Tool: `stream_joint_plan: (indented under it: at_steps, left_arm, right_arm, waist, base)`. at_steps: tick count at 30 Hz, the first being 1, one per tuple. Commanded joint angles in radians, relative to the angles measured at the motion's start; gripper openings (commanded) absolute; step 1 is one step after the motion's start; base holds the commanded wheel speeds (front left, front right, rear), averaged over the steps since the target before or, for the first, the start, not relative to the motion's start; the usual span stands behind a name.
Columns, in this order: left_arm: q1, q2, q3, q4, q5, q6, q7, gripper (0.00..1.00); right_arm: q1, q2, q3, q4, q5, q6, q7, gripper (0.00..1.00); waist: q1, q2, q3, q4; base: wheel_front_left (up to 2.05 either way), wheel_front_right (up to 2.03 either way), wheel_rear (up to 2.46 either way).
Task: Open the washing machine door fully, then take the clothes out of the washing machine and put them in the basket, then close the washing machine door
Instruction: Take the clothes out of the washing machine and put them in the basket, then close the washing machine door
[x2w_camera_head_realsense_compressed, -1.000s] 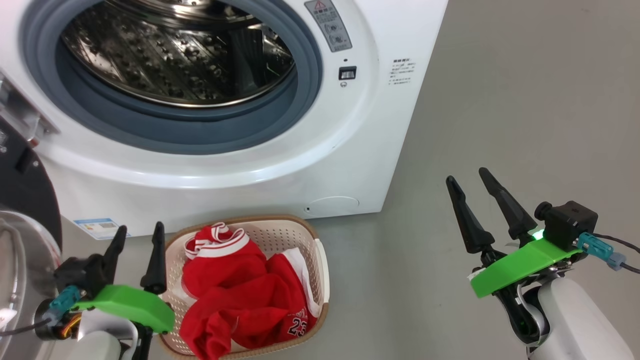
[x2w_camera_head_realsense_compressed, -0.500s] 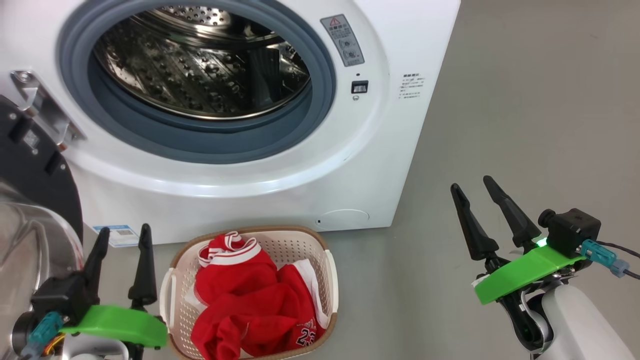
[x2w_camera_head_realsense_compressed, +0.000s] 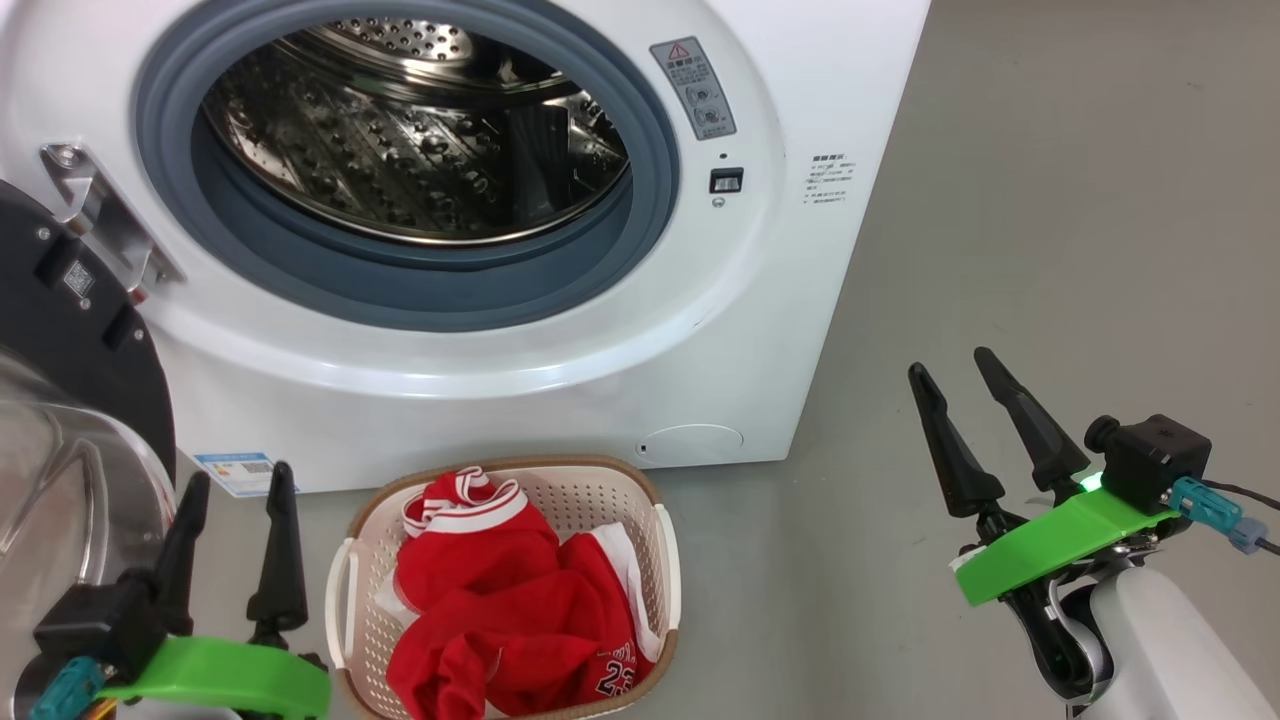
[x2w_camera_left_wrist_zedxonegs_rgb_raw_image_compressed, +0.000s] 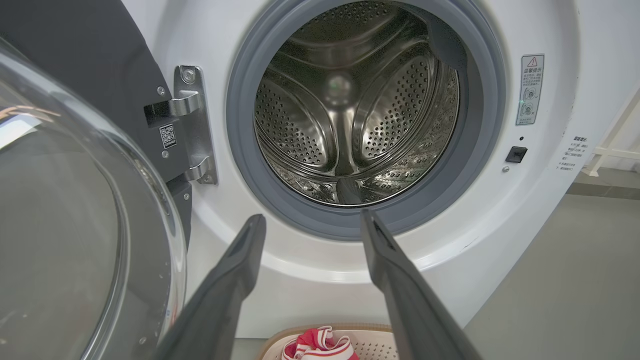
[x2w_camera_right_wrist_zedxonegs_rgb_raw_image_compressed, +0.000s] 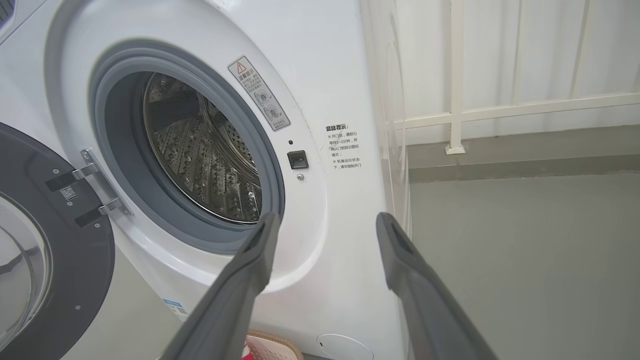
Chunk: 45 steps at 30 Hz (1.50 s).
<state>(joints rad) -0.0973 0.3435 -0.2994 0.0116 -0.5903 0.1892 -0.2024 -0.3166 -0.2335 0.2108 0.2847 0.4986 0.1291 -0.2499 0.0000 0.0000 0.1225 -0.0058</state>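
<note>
One basket (x2w_camera_head_realsense_compressed: 600, 469) of red clothes (x2w_camera_head_realsense_compressed: 480, 600) before one washing machine (x2w_camera_head_realsense_compressed: 560, 400), door (x2w_camera_head_realsense_compressed: 90, 335) open; left claw (x2w_camera_head_realsense_compressed: 240, 475) and right claw (x2w_camera_head_realsense_compressed: 952, 362) both released, empty

The washing machine (x2w_camera_head_realsense_compressed: 520, 420) has its black door (x2w_camera_head_realsense_compressed: 90, 370) swung open. Red clothes (x2w_camera_head_realsense_compressed: 490, 610) fill the cream basket (x2w_camera_head_realsense_compressed: 612, 500) before it.

This looks like a laundry corner in a bare, plain room. A white front-loading washing machine (x2w_camera_head_realsense_compressed: 740, 330) stands on a smooth grey floor (x2w_camera_head_realsense_compressed: 1050, 200). A basket (x2w_camera_head_realsense_compressed: 590, 500) of red clothes (x2w_camera_head_realsense_compressed: 500, 610) sits just in front of the machine. Behind the machine, a white rail (x2w_camera_right_wrist_zedxonegs_rgb_raw_image_compressed: 455, 75) runs along a pale wall (x2w_camera_right_wrist_zedxonegs_rgb_raw_image_compressed: 550, 50).
</note>
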Motion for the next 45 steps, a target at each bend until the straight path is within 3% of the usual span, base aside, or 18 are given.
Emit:
stream_joint_plan:
  at_steps: [1, 45]
  left_arm:
    - [-0.008, 0.029, 0.043, -0.029, -0.007, -0.005, -0.002, 1.0]
    - [-0.022, 0.029, 0.048, 0.011, -0.007, -0.026, -0.044, 1.0]
  right_arm:
    - [0.011, -0.008, 0.014, -0.028, 0.005, 0.002, -0.012, 1.0]
    - [0.01, -0.01, 0.014, -0.028, 0.005, 0.002, -0.012, 1.0]
  waist:
    - [0.0, 0.0, 0.0, 0.0]
    - [0.0, 0.0, 0.004, -0.006]
  base:
    - [0.0, 0.0, 0.0]
    - [0.0, 0.0, 0.0]
